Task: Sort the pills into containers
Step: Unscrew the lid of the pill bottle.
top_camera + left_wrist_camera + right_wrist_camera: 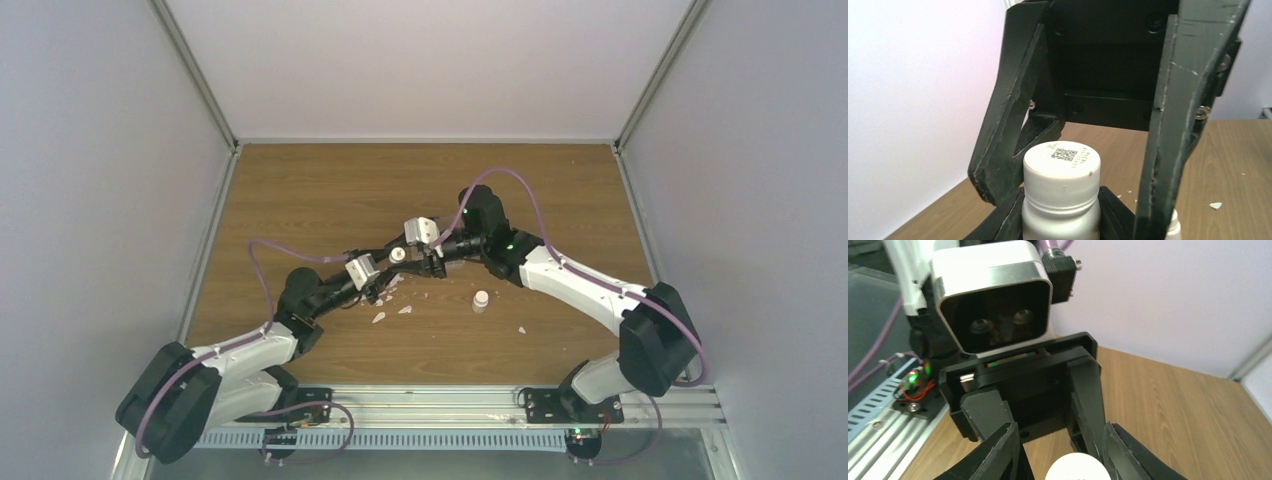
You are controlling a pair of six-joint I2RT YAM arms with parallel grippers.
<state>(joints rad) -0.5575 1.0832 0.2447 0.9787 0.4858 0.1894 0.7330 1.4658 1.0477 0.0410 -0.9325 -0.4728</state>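
No pills show in any view. Above mid-table my left gripper (pixel 388 266) is shut on the body of a white capped vial (pixel 1060 210), its own jaws hugging both sides of it. My right gripper (pixel 1068 462) faces it from the other side and is open. Its fingers (pixel 1003 125) stand wide on either side of the vial's cap (pixel 1062 167) without touching it. That cap (pixel 1076 469) sits low between my right jaws in the right wrist view. The two grippers meet at the vial (pixel 397 255).
A second small white vial (pixel 481 300) stands on the wooden table (pixel 560 190) to the right of the grippers. White flakes (pixel 378 317) lie scattered below them, and one more flake (pixel 521 329) lies farther right. Grey walls enclose the table.
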